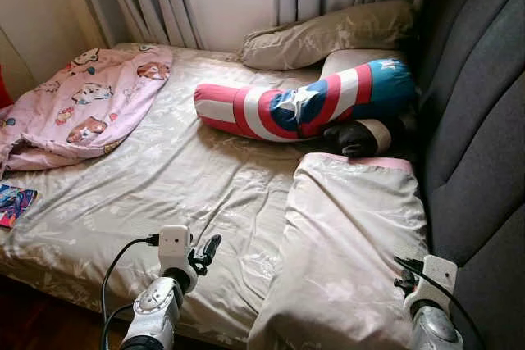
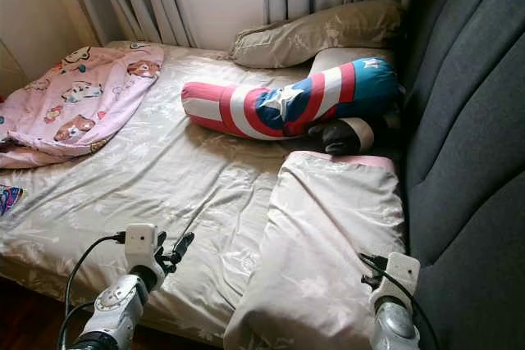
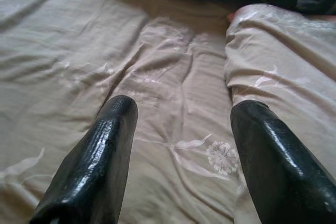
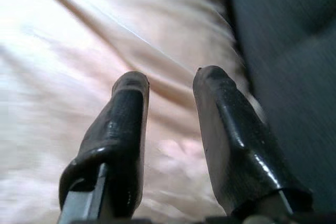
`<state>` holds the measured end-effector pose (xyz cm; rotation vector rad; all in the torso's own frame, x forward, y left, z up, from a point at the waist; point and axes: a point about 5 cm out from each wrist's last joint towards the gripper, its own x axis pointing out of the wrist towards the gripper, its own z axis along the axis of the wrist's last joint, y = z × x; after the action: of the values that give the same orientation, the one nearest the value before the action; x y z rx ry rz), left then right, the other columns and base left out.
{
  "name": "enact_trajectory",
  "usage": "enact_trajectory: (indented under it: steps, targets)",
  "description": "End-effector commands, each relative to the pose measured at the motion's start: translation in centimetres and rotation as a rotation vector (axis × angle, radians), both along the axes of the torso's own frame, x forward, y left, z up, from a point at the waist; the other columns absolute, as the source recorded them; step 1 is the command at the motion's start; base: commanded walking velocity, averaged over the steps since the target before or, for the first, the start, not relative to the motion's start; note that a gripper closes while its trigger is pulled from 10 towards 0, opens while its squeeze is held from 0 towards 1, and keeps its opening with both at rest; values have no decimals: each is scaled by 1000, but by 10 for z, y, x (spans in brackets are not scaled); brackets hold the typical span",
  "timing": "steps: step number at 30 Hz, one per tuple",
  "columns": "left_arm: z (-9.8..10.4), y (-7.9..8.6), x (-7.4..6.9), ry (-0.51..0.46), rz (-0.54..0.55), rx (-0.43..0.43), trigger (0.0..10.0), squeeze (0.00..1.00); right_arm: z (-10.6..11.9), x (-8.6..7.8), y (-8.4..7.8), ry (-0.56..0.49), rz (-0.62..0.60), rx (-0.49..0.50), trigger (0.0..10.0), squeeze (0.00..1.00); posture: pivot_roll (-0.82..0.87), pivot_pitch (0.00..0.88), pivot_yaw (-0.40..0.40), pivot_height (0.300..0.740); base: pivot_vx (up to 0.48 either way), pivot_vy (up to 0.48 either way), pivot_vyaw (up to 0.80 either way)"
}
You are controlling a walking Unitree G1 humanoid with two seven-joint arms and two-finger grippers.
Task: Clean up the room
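The left gripper [image 3: 181, 124] hovers over the bed sheet [image 1: 180, 178], fingers spread and empty. At its 3 o'clock lies the folded blanket [image 1: 353, 243]. The right gripper [image 4: 170, 85] hangs above that blanket beside the headboard [image 1: 480, 137], fingers slightly parted. Farther, at 12 o'clock, lies the striped bolster [image 1: 303, 104]; at 10 o'clock, the pink quilt [image 1: 82, 104].

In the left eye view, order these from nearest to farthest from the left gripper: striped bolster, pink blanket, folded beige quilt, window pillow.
From the left gripper:
1. Folded beige quilt, just to its right.
2. Striped bolster, mid-bed.
3. Pink blanket, far left.
4. Window pillow, by the curtains.
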<state>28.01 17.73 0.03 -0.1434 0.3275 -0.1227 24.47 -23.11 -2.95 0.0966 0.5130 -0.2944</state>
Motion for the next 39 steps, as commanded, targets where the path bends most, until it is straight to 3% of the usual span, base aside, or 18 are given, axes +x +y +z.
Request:
enact_trajectory:
  steps: [1, 5, 8, 22, 39]
  targets:
    - [-10, 3, -8, 62, 31, -17, 10000, 0, 4, 6, 10, -40, 67, 24, 10000, 0, 20, 0, 5, 720, 0, 0, 0]
    - [-25, 7, -19, 168, 70, -30, 10000, 0, -4, 3, 21, 31, 160, 10, 10000, 0, 20, 0, 7, 720, 0, 0, 0]
    - [-38, 7, -33, 255, 40, 31, 10000, 0, -7, 0, 28, 57, 222, -2, 10000, 0, 15, 0, 7, 720, 0, 0, 0]
    - [-47, 3, -42, 330, 6, 61, 10000, 0, -12, -4, 33, 84, 243, 11, 10000, 0, 12, 0, 18, 720, 0, 59, 0]
    - [-56, 10, -55, 380, 5, 88, 10000, 0, -21, -12, 41, 137, 192, 55, 10000, 0, 22, 0, 33, 720, 0, 480, 0]
